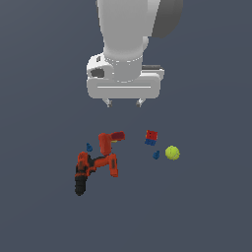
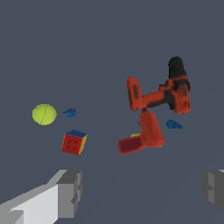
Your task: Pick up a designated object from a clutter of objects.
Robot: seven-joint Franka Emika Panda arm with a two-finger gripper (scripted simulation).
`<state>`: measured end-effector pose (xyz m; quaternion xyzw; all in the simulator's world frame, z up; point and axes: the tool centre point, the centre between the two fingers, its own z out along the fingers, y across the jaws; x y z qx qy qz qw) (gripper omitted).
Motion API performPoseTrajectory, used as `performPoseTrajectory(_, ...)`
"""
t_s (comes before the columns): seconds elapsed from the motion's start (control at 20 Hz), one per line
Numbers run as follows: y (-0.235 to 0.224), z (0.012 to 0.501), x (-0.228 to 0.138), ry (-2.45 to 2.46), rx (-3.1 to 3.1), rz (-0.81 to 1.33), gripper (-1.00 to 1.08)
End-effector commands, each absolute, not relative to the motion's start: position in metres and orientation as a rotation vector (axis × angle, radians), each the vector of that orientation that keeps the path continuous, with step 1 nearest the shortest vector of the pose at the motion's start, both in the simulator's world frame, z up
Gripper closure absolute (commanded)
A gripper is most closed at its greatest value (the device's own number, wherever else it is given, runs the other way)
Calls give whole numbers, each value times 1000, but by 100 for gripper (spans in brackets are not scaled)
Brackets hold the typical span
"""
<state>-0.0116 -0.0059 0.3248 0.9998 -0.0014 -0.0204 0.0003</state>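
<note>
The hand (image 1: 124, 103) hangs above the worktop (image 1: 206, 206) with its two fingertips spread apart and nothing between them; in the wrist view both fingers (image 2: 70, 192) show at the frame's edges with a broad gap between, so it is open and empty, clear of every object.

The designated object, a small cube-like block (image 1: 151, 138), lies on the worktop below the hand and a little toward the exterior view's right. It shows a red upper part and a blue lower part there; the wrist view (image 2: 74, 142) shows a red face, a blue top and a yellowish side.

Just beside it lies a tiny blue piece (image 1: 156, 155), and next to that, still further to the exterior view's right, sits the yellow-green ball (image 1: 172, 152), apart from the block.

On the block's other side, toward the exterior view's left, lies the red drill (image 1: 109, 141), near the block without touching it. Touching or nearly touching it is the orange-and-black power drill (image 1: 93, 170), its black chuck end pointing away from the block. A second tiny blue piece (image 1: 89, 147) sits beside the two drills.
</note>
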Motion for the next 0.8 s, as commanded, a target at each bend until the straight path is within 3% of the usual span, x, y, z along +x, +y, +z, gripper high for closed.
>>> performPoseTrajectory(0.0, -6, 325, -12, -4, 3140, -64, -92)
performPoseTrajectory(0.75, -20, 331, -12, -79, 3170, -39, -92)
